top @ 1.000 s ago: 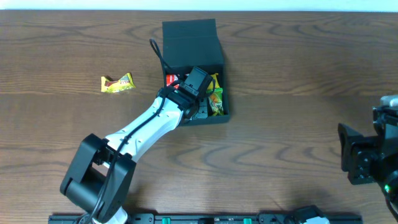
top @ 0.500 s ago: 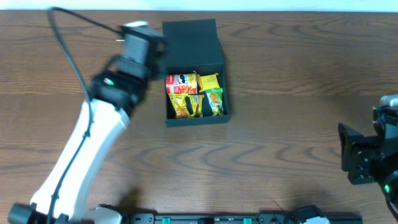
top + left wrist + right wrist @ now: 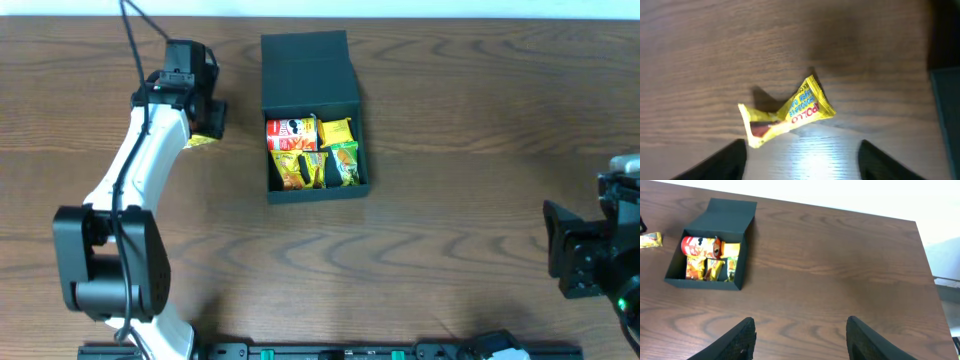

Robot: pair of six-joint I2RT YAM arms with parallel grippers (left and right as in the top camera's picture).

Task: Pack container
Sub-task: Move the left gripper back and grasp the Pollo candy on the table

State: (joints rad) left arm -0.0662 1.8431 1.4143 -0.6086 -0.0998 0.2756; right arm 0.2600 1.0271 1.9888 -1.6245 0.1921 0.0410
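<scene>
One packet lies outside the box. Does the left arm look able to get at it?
Probably yes: the left tool hangs open right over the yellow packet, and nothing covers it.

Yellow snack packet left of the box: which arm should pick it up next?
Left. The left gripper hovers directly over the yellow packet, jaws open either side of it. The right gripper sits at the right side of the table, with the container between it and the packet.
</scene>
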